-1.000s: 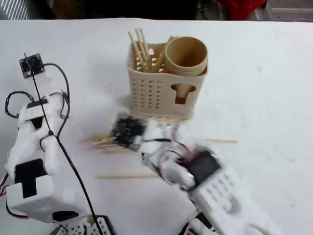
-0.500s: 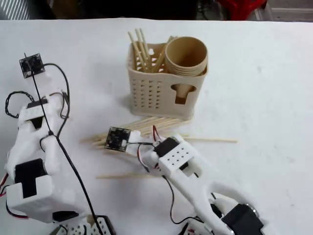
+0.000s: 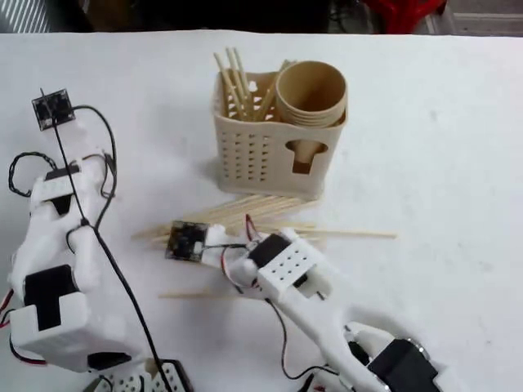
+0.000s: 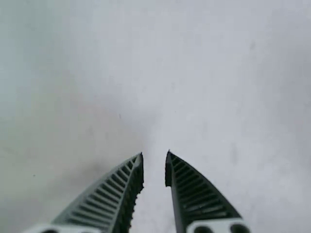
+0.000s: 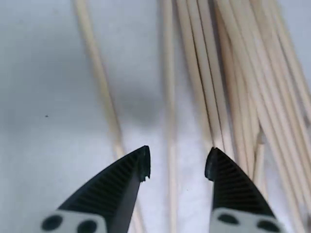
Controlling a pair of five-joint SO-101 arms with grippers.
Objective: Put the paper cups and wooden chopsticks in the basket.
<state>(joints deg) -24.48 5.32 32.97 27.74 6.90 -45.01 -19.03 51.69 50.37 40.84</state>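
A beige slotted basket [image 3: 261,155] stands at the back middle of the table. It holds stacked paper cups [image 3: 311,94] and several upright wooden chopsticks [image 3: 234,80]. A loose pile of chopsticks [image 3: 261,209] lies in front of it. My right arm [image 3: 290,265] hangs low over the pile's left end. My right gripper [image 5: 177,162] is open just above the chopsticks [image 5: 228,87], with one stick [image 5: 168,111] running between its fingers. My left gripper [image 4: 154,155] hovers over bare table, its fingers a narrow gap apart, holding nothing.
One chopstick [image 3: 200,294] lies alone near the front, and another [image 3: 359,233] points right from the pile. My left arm [image 3: 53,245] sits folded at the table's left edge with its cable [image 3: 106,245] trailing. The white tabletop [image 3: 441,163] right of the basket is bare.
My right arm has swung left and down, bringing its wrist camera from beside the basket's front to the pile's left end. My left arm has stayed still.
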